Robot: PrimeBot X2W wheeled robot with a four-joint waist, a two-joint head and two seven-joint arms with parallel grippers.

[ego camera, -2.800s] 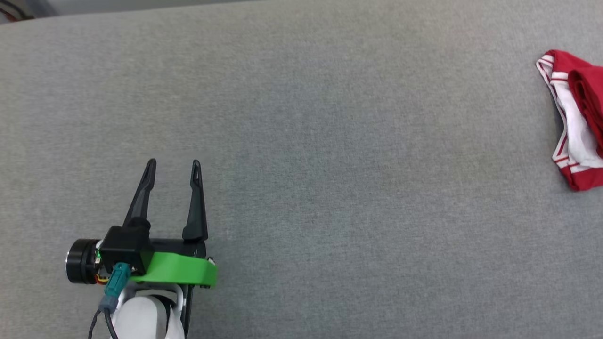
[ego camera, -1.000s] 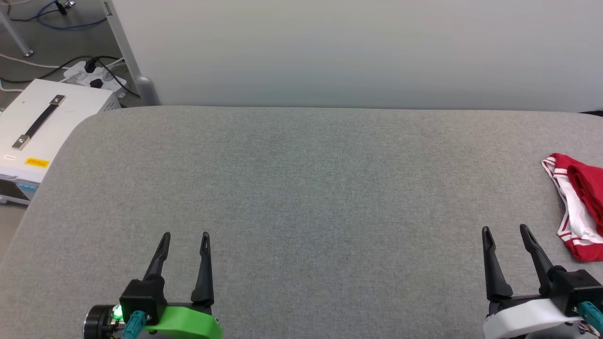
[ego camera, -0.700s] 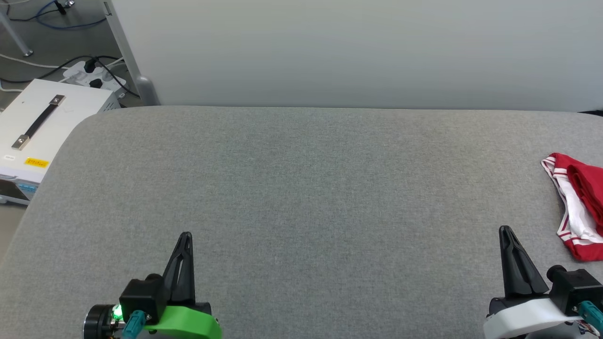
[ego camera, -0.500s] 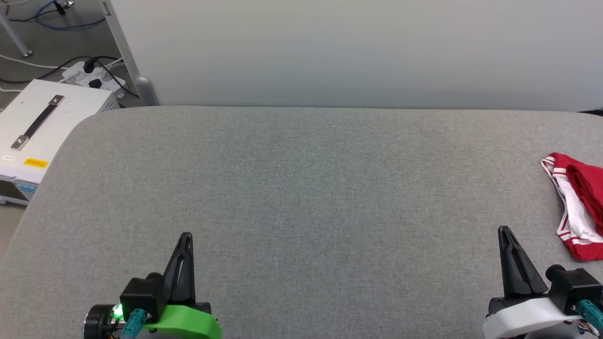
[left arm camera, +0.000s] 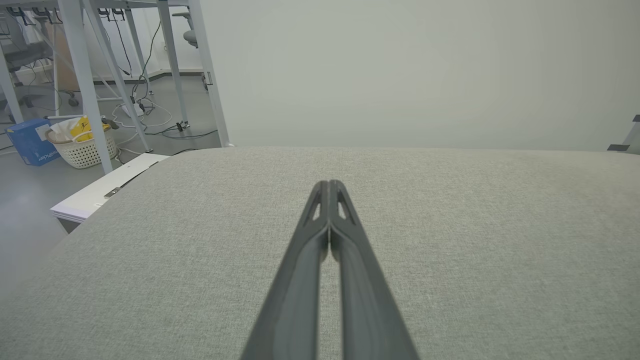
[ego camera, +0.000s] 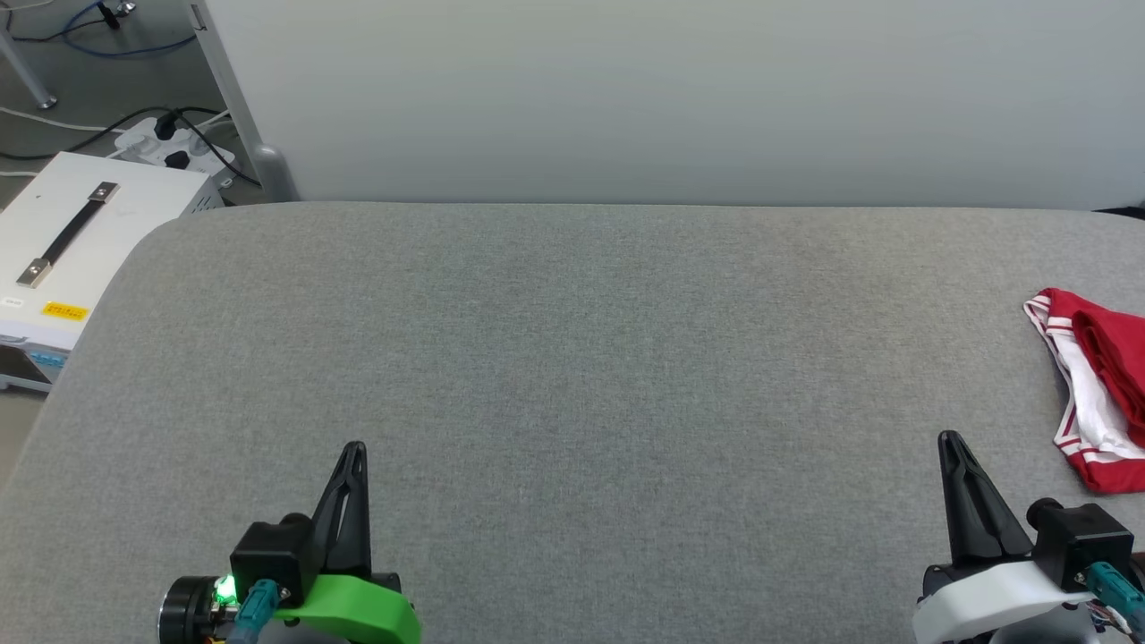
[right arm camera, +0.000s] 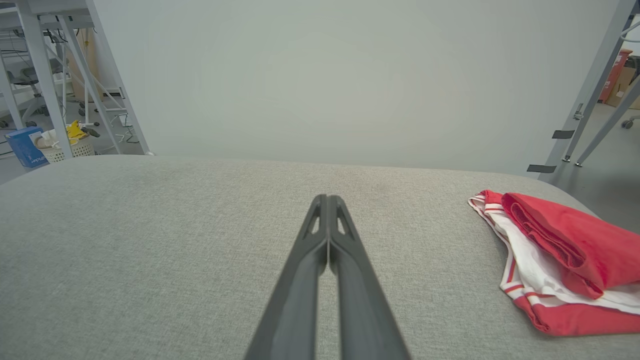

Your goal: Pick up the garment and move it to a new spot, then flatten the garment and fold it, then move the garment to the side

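At the bottom corners, the left end effector (ego camera: 354,446) and right end effector (ego camera: 948,436) are now pinched closed, empty; the folded garment (ego camera: 1096,394) lies far right, so the task looks done.

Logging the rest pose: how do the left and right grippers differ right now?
The left gripper sits on a green mount, the right gripper on a white mount. The right gripper is near the garment; the left gripper is far across the grey surface from it. Both are shut, empty, fingers pointing the same way.
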